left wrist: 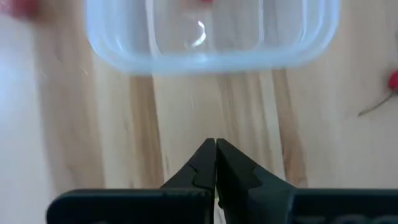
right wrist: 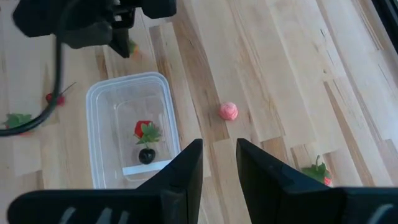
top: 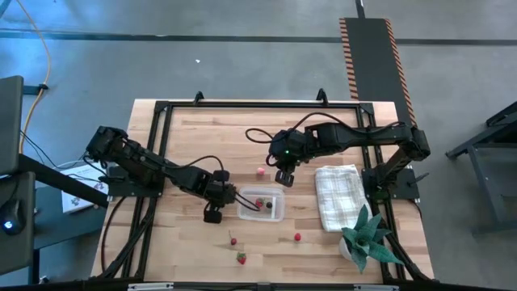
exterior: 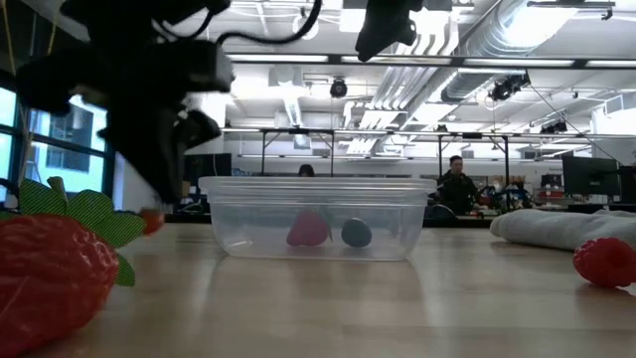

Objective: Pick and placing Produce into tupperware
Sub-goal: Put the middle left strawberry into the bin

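The left tool [top: 213, 212], fingers pressed together, is hovering left of one clear rounded tupperware [top: 277, 212] holding a strawberry [right wrist: 144, 130] and a dark berry [right wrist: 147, 155]. Four more fruits are lying on the wooden tabletop [top: 194, 141]. The right tool [top: 284, 177] is hanging spread, empty.

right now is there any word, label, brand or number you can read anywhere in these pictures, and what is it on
There is no text to read in any view.
Clear container: no label or brand shows on it.
Folded cloth: a checked pattern only, no writing.
Striped strip on the floor: orange and black edge bars, a warning marking with no words.
Room behind the table in the low view: any signs there are too small and blurred to read.
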Controlling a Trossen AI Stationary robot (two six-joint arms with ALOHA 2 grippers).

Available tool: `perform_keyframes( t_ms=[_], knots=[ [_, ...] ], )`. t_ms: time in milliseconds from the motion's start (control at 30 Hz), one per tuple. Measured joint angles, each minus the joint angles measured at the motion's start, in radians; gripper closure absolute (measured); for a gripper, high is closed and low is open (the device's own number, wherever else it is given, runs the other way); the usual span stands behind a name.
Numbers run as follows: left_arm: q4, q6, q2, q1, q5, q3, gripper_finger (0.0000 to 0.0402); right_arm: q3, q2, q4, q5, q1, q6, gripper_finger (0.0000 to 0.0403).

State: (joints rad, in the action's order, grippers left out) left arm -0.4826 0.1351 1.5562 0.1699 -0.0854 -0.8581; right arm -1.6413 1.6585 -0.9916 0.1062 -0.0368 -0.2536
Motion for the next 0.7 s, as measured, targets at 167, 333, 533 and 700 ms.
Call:
perform_keyframes(
  t_ms=[167,333,533,700],
  knots=[
    [-0.081,-0.027,0.0,0.0,-0.056,-0.096,0.0401,0.0,0.0,-0.012,0.0,0.0,0.0,0.0313],
    [-0.172,-0.053,0.0,0.0,-0.097,-0.219,0.0401,0.0,0.0,-0.025,0.0,0.0,0.0,0.0313],
    [-0.071,-0.138,-0.001,0.0,-0.106,-0.333,0.0401,0.0,0.0,-0.026,0.0,0.0,0.011,0.0313],
    [0.003,-0.141,0.013,0.0,-0.107,-0.336,0.0402,0.001,-0.023,-0.045,0.0,0.0,0.008,0.0313]
  ],
)
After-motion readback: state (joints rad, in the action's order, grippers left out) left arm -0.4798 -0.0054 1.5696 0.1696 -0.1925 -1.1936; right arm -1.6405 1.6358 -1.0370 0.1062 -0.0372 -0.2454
